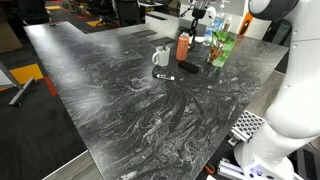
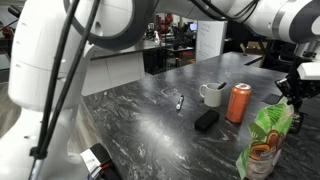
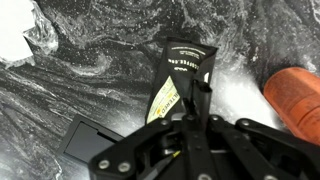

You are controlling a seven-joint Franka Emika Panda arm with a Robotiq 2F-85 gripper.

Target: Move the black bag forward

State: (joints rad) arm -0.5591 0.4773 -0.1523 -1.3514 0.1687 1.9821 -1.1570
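Black case [image 2: 206,120] is lying flat on the bench [image 2: 140,135], and nothing's touching it. In an exterior view you've got the white mug [image 2: 212,95] close by at its 12 o'clock, the orange can [image 2: 239,103] at 2 o'clock, the marker [image 2: 180,102] at 10 and the green bag [image 2: 265,145] further off at 4. Your gripper [image 2: 300,90] hangs in the air out past the can, roughly 2 o'clock from the case and well clear of it. In the wrist view its fingers look pressed together with the top edge of a black coffee bag between them.
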